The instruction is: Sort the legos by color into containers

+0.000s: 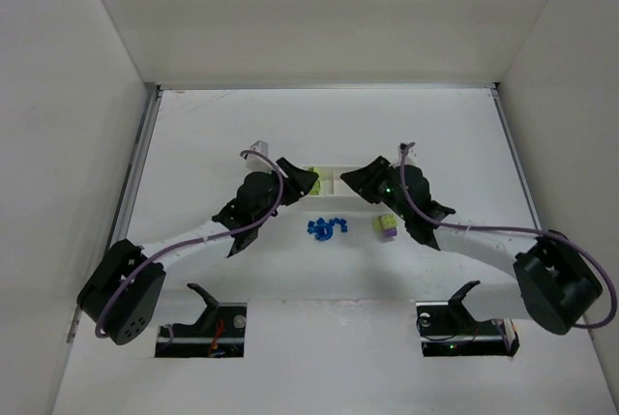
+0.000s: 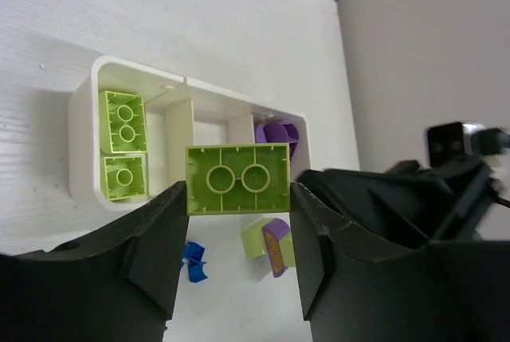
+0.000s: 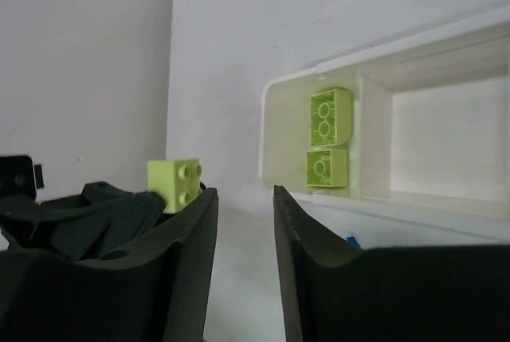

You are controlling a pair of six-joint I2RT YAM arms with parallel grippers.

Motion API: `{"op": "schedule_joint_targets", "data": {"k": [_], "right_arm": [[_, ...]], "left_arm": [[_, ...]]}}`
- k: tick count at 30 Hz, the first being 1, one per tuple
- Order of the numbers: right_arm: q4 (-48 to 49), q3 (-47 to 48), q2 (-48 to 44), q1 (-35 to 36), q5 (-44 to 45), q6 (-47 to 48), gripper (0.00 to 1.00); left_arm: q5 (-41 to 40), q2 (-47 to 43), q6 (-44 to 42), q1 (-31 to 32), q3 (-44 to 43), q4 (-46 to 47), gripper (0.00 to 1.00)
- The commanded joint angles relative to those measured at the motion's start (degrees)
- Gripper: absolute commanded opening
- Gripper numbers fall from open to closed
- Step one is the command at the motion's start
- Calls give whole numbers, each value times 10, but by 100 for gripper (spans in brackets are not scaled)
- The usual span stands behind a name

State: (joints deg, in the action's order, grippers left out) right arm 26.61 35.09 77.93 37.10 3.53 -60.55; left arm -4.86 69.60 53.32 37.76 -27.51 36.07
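Top view, tray: the white tray (image 1: 332, 184) lies between my two grippers, with a speck of yellow-green showing at its left end.
Top view, loose pieces: the blue legos (image 1: 327, 228) sit in a small cluster on the near side of the tray. A two-tone stack (image 1: 387, 225) of yellow-green and purple lies just to their right.
Left wrist, jaws: my left gripper (image 2: 238, 198) clamps a yellow-green brick (image 2: 237, 178) by its two ends, hollow underside toward the lens. It hangs over the tray's near wall, roughly in line with the middle compartment.
Left wrist, compartments: the two sorted yellow-green bricks (image 2: 123, 147) fill the left one. The middle one looks bare. The purple pieces (image 2: 276, 133) rest in the right one.
Right wrist, jaws: my right gripper (image 3: 245, 198) shows a narrow gap with nothing in it, and it points at the tray's green end.
Right wrist, held brick: studs facing sideways, gripped just beside my right fingers.
Done so far: as I judge it, yellow-green and purple are partly sorted.
Left to do: the brick I hold, every blue piece, and the two-tone stack, which probably needs pulling apart first.
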Motion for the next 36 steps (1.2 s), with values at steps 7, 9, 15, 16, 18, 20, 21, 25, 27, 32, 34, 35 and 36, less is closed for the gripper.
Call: {"op": "schedule_joint_targets", "data": {"k": [7,9,15,16,18,20,21,25,27,32,34,35,36], "right_arm": [[-204,-67,-183,-1,162,125,44],[-254,-70,-209,1,201,140,54],[-367,-61,-250,34,247,160,69],[-384,-61,-255,42,260,156,70],[-408,-62,-265,62,295,150,72],[-436,-56,-263,76,314,152,76],[-445,-50,-254,78,314,156,78],[-462,-36,-218,98,312,165,82],[-459,-32,-202,100,310,169,82],[-443,-13,-145,97,292,196,79],[-426,-12,-127,94,285,202,76],[-411,-10,-108,87,278,203,71],[-409,-10,-106,86,278,203,70]], "left_arm": [[-74,80,-127,38,-119,-113,33],[-95,95,-148,45,-142,-149,36],[-146,130,-190,64,-184,-199,48],[-151,133,-192,66,-186,-202,50],[-154,137,-197,68,-191,-203,54],[-154,140,-197,68,-193,-203,57],[-154,140,-197,68,-194,-203,58],[-152,134,-195,69,-194,-200,59],[-149,124,-190,72,-191,-199,59],[-130,89,-175,90,-173,-194,53],[-118,73,-163,99,-165,-192,51],[-104,50,-148,111,-153,-192,48],[-102,48,-146,112,-151,-191,48]]}}
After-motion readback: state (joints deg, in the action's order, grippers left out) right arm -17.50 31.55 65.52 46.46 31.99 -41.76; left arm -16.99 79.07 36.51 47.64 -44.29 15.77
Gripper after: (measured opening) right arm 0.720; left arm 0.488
